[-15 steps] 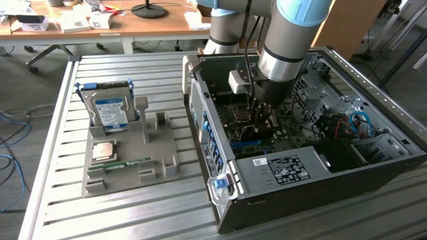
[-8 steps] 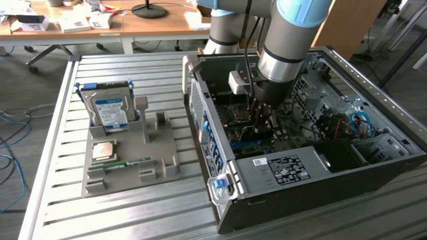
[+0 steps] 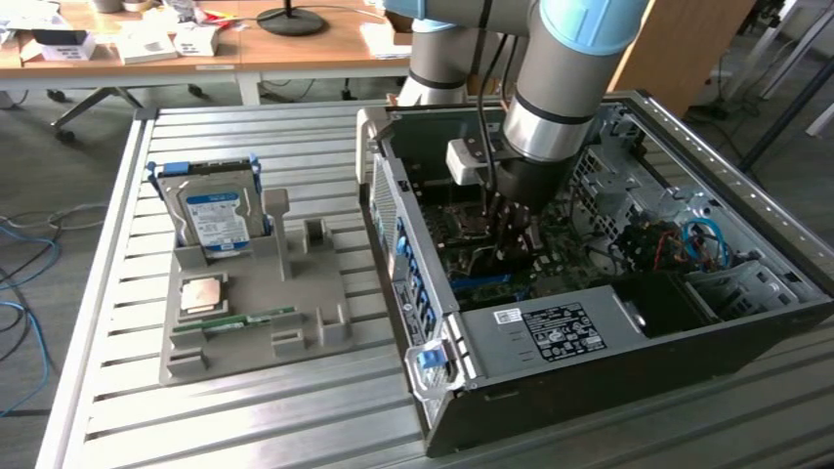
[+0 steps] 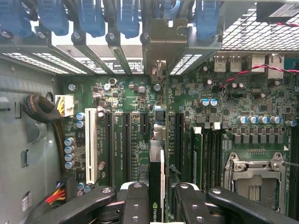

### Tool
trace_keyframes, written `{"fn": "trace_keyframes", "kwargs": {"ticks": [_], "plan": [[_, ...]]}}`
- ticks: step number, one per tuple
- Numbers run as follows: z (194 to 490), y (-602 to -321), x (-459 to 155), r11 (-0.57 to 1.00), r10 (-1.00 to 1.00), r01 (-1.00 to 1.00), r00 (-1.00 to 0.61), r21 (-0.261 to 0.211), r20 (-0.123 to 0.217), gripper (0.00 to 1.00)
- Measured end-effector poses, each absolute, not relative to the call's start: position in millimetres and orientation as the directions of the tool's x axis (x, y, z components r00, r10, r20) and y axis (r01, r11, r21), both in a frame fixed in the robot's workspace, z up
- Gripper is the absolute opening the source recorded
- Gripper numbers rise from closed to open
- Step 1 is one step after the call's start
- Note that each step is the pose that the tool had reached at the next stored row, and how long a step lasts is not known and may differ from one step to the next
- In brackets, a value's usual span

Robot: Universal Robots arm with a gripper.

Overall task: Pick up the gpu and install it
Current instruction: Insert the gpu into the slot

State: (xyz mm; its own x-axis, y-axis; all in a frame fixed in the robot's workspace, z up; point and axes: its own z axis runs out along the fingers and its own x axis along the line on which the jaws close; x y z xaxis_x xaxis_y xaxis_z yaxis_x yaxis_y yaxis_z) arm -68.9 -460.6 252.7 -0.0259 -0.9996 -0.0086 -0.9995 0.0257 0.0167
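Note:
In the wrist view the gpu is seen edge-on, a thin card with a logo near the fingers and its silver bracket against the case's rear slot openings. My gripper is shut on it, one black finger on each side. The card stands over the green motherboard, in line with the black expansion slots. In the exterior view my gripper reaches down into the open computer case, and the card is mostly hidden behind it.
A grey parts holder on the slatted table carries a silver hard drive with a blue label, a green memory stick and a small square chip. Inside the case are a white slot, a cable bundle and the CPU socket.

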Motion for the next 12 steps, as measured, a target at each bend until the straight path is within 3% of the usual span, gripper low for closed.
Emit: {"fn": "trace_keyframes", "kwargs": {"ticks": [12], "plan": [[252.0,-459.2,-69.0,0.026,-1.0,-1.0,-0.026,0.017,-0.009,0.26]]}}
